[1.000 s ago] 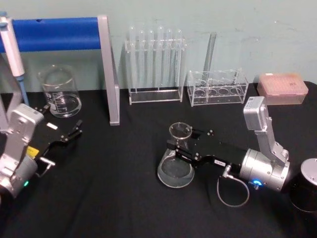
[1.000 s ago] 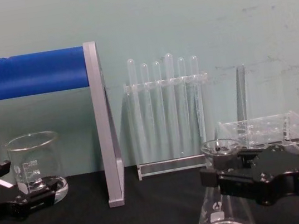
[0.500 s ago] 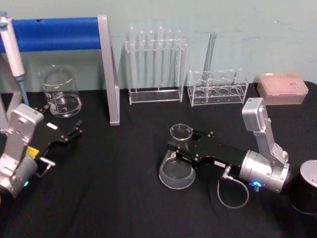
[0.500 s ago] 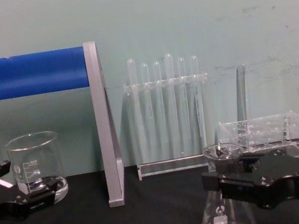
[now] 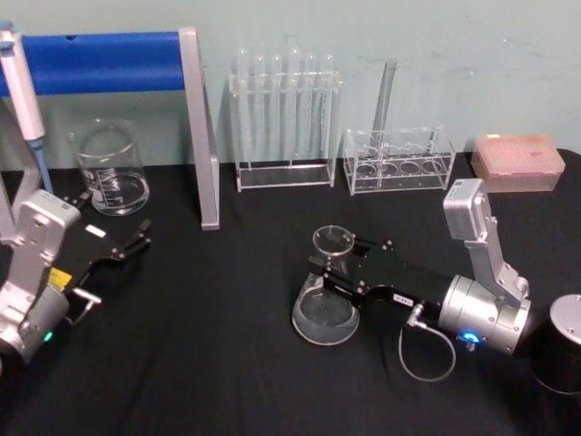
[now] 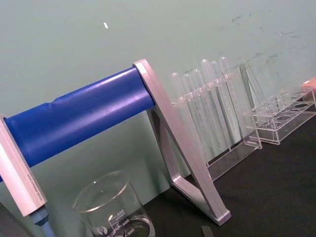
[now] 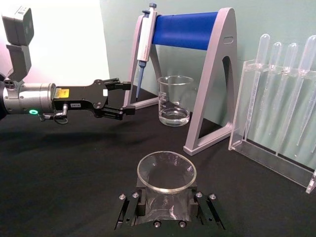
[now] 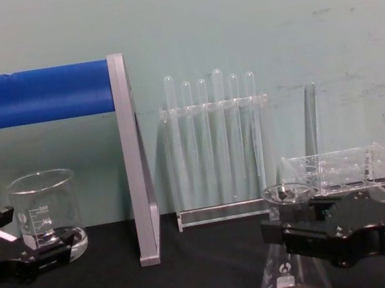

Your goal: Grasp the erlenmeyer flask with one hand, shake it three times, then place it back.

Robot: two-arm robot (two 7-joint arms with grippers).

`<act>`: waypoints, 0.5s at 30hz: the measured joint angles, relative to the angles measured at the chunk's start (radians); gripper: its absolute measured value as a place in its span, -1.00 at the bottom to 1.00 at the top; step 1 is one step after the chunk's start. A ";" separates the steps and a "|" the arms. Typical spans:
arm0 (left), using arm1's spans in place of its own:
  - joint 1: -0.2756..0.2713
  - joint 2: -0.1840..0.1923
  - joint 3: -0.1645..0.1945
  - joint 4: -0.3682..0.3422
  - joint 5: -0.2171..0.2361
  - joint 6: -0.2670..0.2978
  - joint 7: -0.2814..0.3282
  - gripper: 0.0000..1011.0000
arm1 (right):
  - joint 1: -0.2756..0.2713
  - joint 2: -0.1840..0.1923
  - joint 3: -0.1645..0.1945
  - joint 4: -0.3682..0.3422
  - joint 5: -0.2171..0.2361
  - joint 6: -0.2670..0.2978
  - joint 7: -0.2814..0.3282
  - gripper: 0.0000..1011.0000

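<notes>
black table (image 5: 182,363) | one erlenmeyer flask (image 5: 323,313) | right gripper (image 5: 336,265) clamps its neck | left gripper (image 5: 138,238) parted

One erlenmeyer flask (image 5: 324,304), one beaker (image 5: 111,171), two clear racks (image 5: 284,176), seven test tubes (image 8: 221,110), one pipette (image 5: 21,89), one pipette stand (image 5: 100,62), one pink tip box (image 5: 517,162).

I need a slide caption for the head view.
Right black gripper holds the clear glass conical flask by its neck; left gripper parked near a glass beaker.

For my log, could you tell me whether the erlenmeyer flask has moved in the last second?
Yes: in the chest view the erlenmeyer flask sank slightly and edged right against the low rack behind.
</notes>
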 joint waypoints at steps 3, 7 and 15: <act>0.000 0.000 0.000 0.000 0.000 0.000 0.000 0.98 | 0.000 0.000 0.000 0.000 0.000 0.000 0.000 -0.11; 0.000 0.000 0.000 0.000 0.000 0.000 0.000 0.98 | 0.000 0.000 0.000 0.000 0.001 0.000 0.001 -0.11; 0.000 0.000 0.000 0.000 0.000 0.000 0.000 0.98 | 0.001 0.000 0.000 0.001 0.001 0.000 0.002 -0.11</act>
